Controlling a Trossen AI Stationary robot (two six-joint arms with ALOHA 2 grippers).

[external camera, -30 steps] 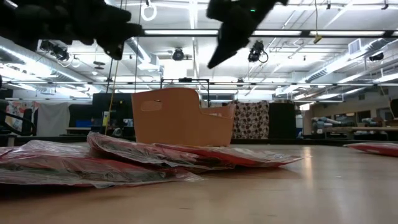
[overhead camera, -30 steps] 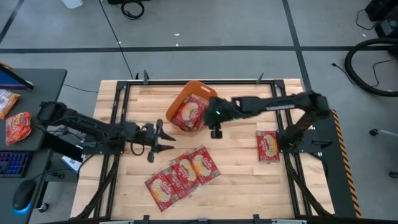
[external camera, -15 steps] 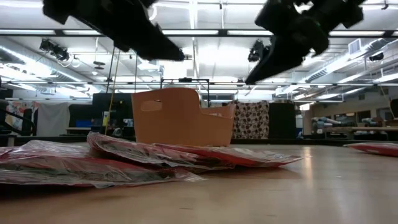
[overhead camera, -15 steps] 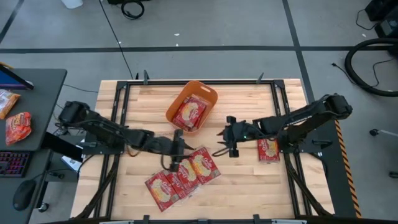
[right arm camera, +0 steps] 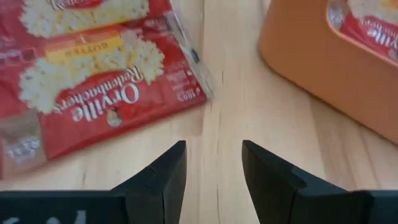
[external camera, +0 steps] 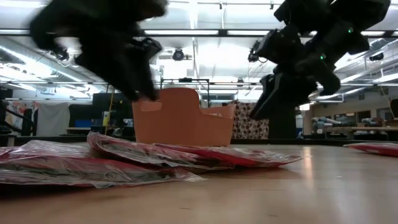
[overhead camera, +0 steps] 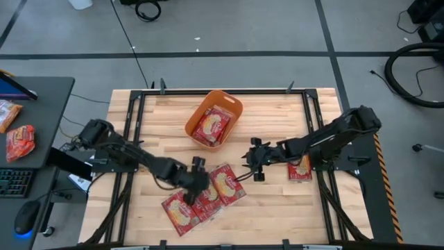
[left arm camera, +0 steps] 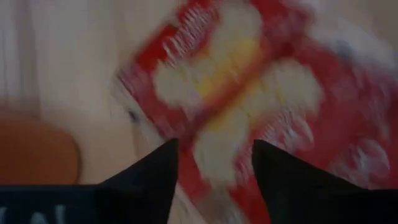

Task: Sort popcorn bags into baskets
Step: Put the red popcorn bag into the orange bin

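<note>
Lying nearest the table's front edge, overlapping fan of popcorn bags point(overhead camera: 202, 196) on the wooden table point(overhead camera: 270, 201), red with cream-yellow centres, seen in the low view as a low glossy heap point(external camera: 124, 158). Directly over that fan, left gripper point(overhead camera: 196, 179), fingers spread apart with nothing between them, a red packet point(left arm camera: 236, 93) filling the left wrist view just beyond the fingertips point(left arm camera: 163, 163). Just beside the fan's far end, right gripper point(overhead camera: 254, 160), fingers likewise parted and empty, above bare wood between the nearest bag point(right arm camera: 93, 81) and the orange basket point(right arm camera: 311, 68). Near the table's right side, a single bag point(overhead camera: 299, 165) lying flat, partly under the right arm. Farther back, toward the middle of the table's far edge, the basket point(overhead camera: 229, 104), rectangular with rounded corners, holding at least one bag point(overhead camera: 211, 125); in the low view, standing behind the heap point(external camera: 180, 118). Off the table on the left, a dark side desk point(overhead camera: 41, 90) bearing further red packets point(overhead camera: 19, 141).
</note>
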